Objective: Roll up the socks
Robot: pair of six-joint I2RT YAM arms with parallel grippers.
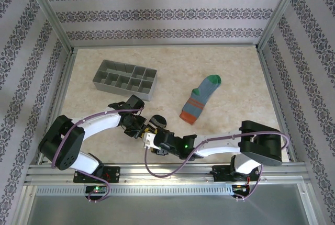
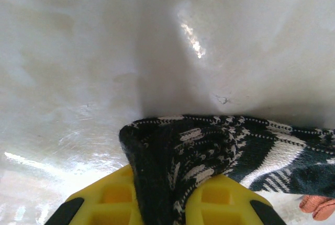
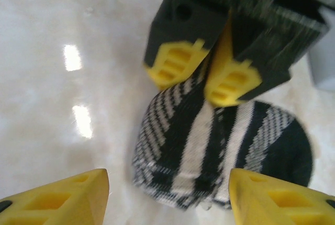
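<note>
Rolling the striped sock [image 3: 220, 152] looked like the step in hand, at least by my read. It sat on the bench [image 1: 235, 73] low in the middle of the overhead view, bunched into a fat rounded bundle rather than lying flat. The left jaws were clamped narrow on a fold of it. In the left wrist view the fabric was squeezed right between the yellow pads [image 2: 112, 196]. The right jaws were spread wide, one at each bottom corner of the right wrist view. They were lined up with the bundle but not touching it, as far as I could tell.

Pose-wise, the left arm [image 1: 99, 123] swept in from lower left and tipped its wrist down onto the sock. The right arm [image 1: 220, 144] stretched low from lower right toward the same spot, so the two met nose to nose.

Next move, I reckon, called for the right jaws to close on the bundle and pin it so the left could tuck the cuff over. The other sock [image 1: 200, 99], blue-grey with an orange cuff, lay flat right of centre, well apart, not rolled yet. The grey tray [image 1: 125, 80] sat upper left.
</note>
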